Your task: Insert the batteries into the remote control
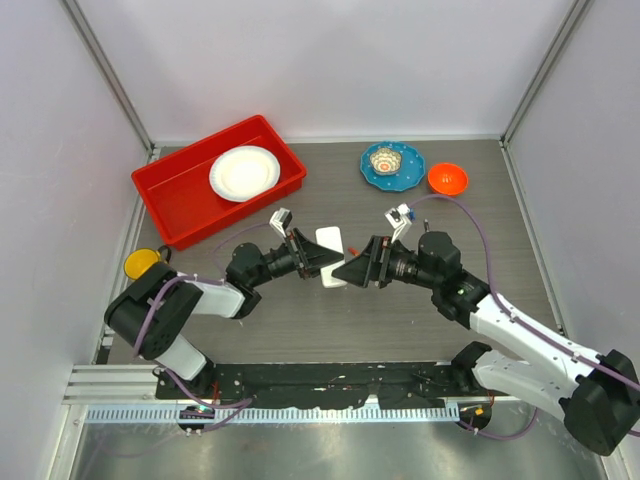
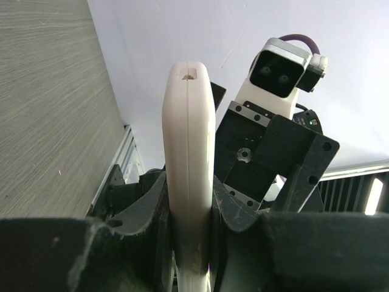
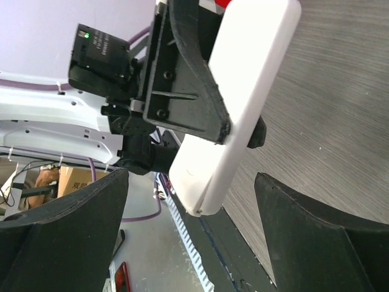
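My left gripper is shut on the remote control and holds the white handset above the table's middle. In the left wrist view the remote control stands edge-on, with my left gripper pinching it from both sides. My right gripper faces it from the right, open. In the right wrist view the remote control slants between the left arm's black fingers. Its lower end hangs just ahead of my right gripper, touching neither finger. A sliver of the red tray shows at the top. I cannot make out the batteries.
A red tray holding a white plate lies at the back left. A blue plate with a small bowl and an orange bowl stand at the back right. A yellow object sits at the left edge.
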Robot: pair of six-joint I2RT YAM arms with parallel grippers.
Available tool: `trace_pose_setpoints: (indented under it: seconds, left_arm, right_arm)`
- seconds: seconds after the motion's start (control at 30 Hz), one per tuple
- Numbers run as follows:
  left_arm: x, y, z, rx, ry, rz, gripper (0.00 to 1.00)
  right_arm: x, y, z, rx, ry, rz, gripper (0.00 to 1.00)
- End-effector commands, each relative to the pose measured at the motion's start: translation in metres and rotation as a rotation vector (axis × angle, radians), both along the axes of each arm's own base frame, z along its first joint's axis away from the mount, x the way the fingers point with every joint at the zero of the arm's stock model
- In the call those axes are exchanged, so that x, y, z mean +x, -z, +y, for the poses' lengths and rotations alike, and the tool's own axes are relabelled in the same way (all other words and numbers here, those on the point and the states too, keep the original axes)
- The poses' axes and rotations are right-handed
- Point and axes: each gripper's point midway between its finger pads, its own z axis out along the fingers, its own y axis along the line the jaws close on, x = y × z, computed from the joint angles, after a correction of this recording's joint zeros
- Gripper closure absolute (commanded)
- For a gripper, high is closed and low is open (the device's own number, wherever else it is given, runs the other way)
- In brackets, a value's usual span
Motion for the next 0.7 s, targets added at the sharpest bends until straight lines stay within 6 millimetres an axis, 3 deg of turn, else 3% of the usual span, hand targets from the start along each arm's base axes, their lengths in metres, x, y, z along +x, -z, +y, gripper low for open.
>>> trace_pose_setpoints:
  seconds: [0.0, 0.5, 0.67]
  left_arm:
    - [-0.012, -0.059, 0.004, -0.168, 0.038, -0.222, 1.00]
    - [-0.011, -0.061, 0.003, -0.168, 0.037, -0.236, 1.00]
    - [-0.012, -0.061, 0.004, -0.168, 0.034, -0.237, 1.00]
  right_arm:
    - [0.000, -0.001, 0.005, -0.011, -0.049, -0.035, 0.11]
    - [-0.003, 0.003, 0.015, 0.058, -0.091, 0.035, 0.23]
    - [-0.003, 0.003, 0.016, 0.064, -0.095, 0.043, 0.32]
